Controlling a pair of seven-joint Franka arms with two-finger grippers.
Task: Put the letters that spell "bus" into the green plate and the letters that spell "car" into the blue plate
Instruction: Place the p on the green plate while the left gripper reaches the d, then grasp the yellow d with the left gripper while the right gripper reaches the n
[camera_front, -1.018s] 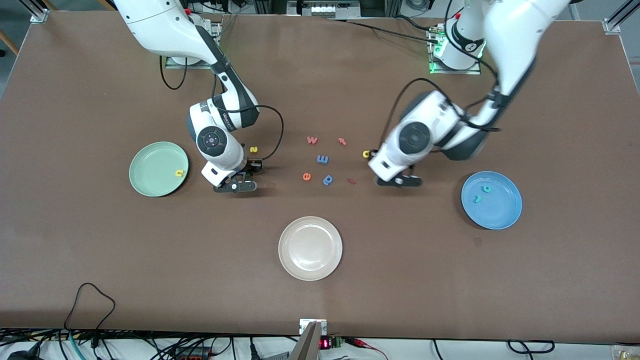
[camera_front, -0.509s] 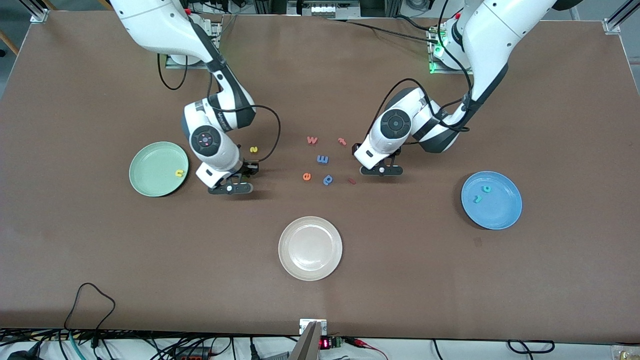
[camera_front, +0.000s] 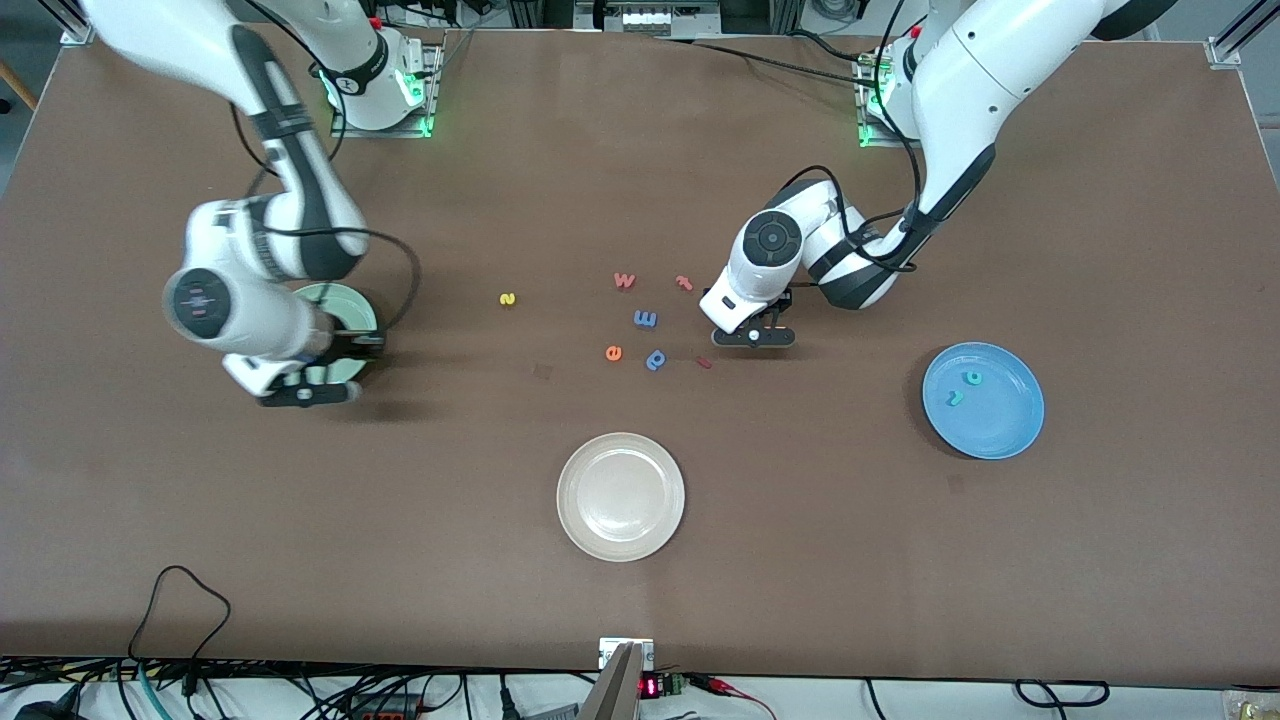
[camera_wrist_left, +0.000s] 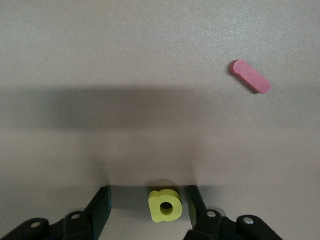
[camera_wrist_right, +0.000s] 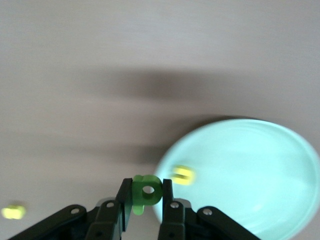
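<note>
My right gripper (camera_front: 300, 392) hangs over the camera-side edge of the green plate (camera_front: 345, 300), shut on the green "b" (camera_wrist_right: 147, 190). In the right wrist view the plate (camera_wrist_right: 250, 180) holds the yellow "u" (camera_wrist_right: 182, 174). The yellow "s" (camera_front: 508, 298) lies on the table between the green plate and the letter cluster. My left gripper (camera_front: 752, 337) is low at the table, and its open fingers (camera_wrist_left: 102, 200) stand either side of the yellow "a" (camera_wrist_left: 165, 205). The blue plate (camera_front: 1010, 420) holds the teal "c" (camera_front: 971, 377) and teal "r" (camera_front: 956, 398).
Spare letters lie mid-table: a red "w" (camera_front: 624, 280), a red hook (camera_front: 684, 282), a blue "m" (camera_front: 645, 318), an orange "e" (camera_front: 613, 352), a blue "p" (camera_front: 656, 358) and a small red bar (camera_front: 704, 362). A white plate (camera_front: 620, 496) sits nearer the camera.
My right arm swung from beside the yellow "s" to the green plate, carrying the green "b". My left gripper moved onto the yellow "a", and its fingers have narrowed around it.
</note>
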